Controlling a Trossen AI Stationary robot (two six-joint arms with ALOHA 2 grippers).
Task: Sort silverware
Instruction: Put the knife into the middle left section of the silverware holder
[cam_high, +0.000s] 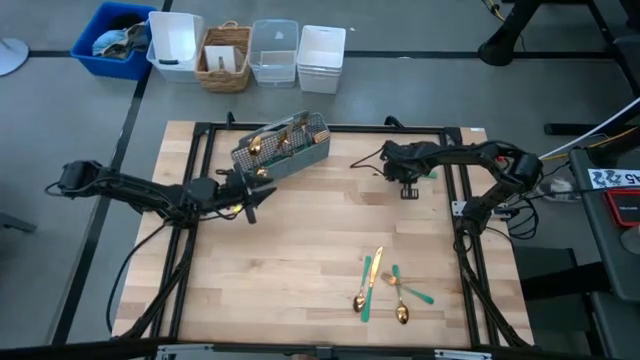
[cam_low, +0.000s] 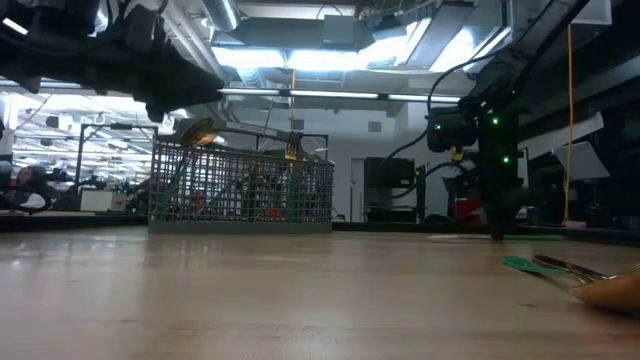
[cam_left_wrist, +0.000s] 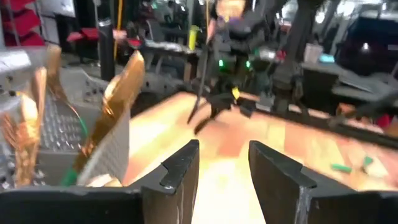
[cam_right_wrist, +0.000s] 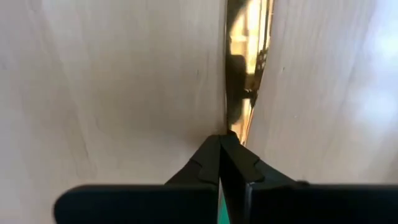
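A grey mesh caddy (cam_high: 283, 148) stands at the table's far left, with gold-headed silverware upright in it (cam_left_wrist: 121, 93). My left gripper (cam_high: 250, 203) hovers level and open just near of the caddy, holding nothing (cam_left_wrist: 221, 168). At the far right my right gripper (cam_high: 408, 188) points down at the table, shut on one piece of silverware with a long flat gold head (cam_right_wrist: 249, 56). A few more pieces (cam_high: 385, 288) lie flat on the wood near the front right. My right gripper pinches the piece between its two fingers where the gold head meets the teal handle (cam_right_wrist: 231, 132). It comes from above and points down. The gold head runs straight out beyond the fingertips, and teal shows under them (cam_right_wrist: 220, 208). I cannot tell whether the piece is clear of the table.
Several bins and a wicker basket (cam_high: 225, 58) stand in a row beyond the table's far edge. A black frame (cam_high: 455, 200) borders the wooden top. One loose piece lies close to the low camera at the right (cam_low: 560, 266). Bare wood spreads across the middle.
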